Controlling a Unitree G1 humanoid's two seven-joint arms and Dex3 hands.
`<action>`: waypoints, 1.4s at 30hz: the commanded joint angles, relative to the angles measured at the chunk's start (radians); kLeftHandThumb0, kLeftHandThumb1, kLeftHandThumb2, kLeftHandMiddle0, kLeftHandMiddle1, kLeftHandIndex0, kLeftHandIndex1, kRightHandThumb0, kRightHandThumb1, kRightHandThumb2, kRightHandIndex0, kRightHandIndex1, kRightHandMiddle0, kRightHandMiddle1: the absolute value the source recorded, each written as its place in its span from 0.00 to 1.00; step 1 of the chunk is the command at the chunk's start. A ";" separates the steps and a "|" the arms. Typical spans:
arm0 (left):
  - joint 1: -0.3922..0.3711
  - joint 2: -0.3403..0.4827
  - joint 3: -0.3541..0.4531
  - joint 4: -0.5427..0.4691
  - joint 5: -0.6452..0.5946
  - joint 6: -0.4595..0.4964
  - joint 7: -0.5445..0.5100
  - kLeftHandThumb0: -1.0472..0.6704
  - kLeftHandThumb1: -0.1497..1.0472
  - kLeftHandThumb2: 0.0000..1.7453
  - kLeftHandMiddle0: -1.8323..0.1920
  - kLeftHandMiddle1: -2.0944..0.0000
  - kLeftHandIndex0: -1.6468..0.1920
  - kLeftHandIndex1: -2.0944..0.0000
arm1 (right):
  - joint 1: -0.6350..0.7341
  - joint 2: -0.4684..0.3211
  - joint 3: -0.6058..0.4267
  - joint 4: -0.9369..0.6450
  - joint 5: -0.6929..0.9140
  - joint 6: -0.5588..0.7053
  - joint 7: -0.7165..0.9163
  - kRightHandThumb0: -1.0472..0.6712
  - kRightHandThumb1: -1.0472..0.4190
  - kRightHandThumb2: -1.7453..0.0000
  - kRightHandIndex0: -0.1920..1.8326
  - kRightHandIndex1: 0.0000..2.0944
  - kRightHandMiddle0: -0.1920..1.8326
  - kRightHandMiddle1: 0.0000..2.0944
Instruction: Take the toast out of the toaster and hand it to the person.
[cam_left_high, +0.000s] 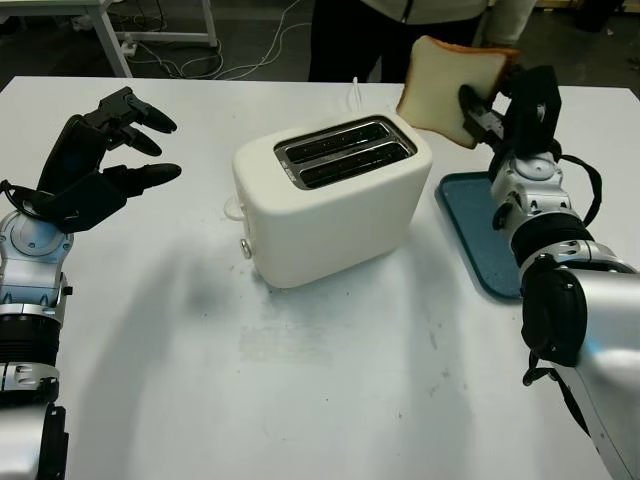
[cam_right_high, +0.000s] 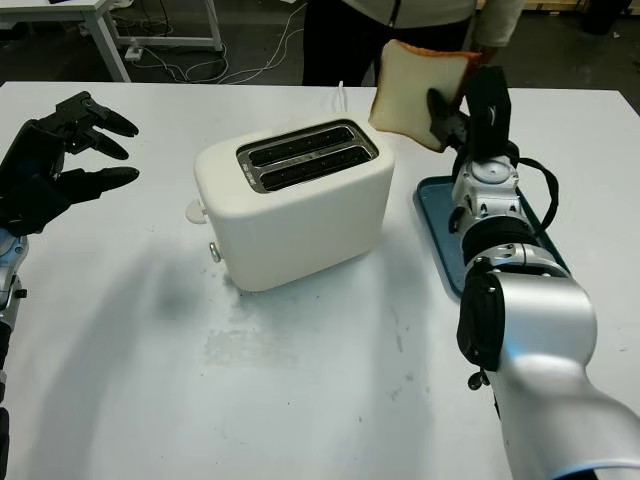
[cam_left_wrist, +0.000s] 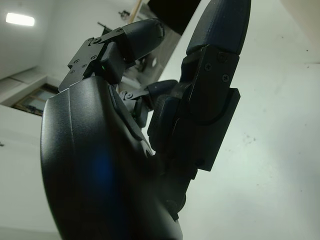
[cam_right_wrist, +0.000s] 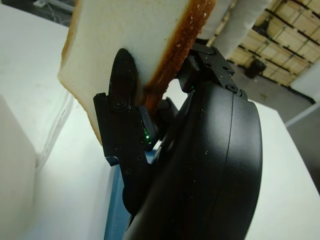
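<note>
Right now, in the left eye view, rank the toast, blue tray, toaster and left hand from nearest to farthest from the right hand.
1. toast: gripped in the right hand, raised toward the person.
2. blue tray: just below that hand.
3. toaster: table centre.
4. left hand: open, at the far side.

Toaster (cam_left_high: 335, 200) mid-table (cam_left_high: 300, 400), tray (cam_left_high: 480, 235) on table just right of it, toast (cam_left_high: 452, 88) in right hand (cam_left_high: 500, 112) above toaster's right end, left hand (cam_left_high: 100, 160) open at far left, person (cam_left_high: 400, 30) behind table.
</note>
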 joint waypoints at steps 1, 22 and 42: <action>0.015 -0.010 -0.005 0.005 0.004 -0.013 0.007 0.02 0.89 0.02 0.72 0.37 0.73 0.42 | 0.016 0.010 -0.006 0.004 0.002 0.017 -0.003 0.52 0.09 0.76 0.42 0.83 0.27 0.83; 0.010 -0.006 -0.006 0.020 0.003 -0.025 0.004 0.03 0.89 0.01 0.70 0.39 0.72 0.42 | 0.016 0.020 -0.004 0.006 -0.017 0.004 -0.005 0.52 0.09 0.77 0.44 0.83 0.30 0.83; 0.006 -0.005 -0.012 0.020 0.009 -0.020 0.007 0.02 0.89 0.02 0.70 0.38 0.72 0.41 | 0.012 0.016 0.023 0.002 -0.045 -0.012 -0.013 0.51 0.09 0.77 0.45 0.83 0.30 0.83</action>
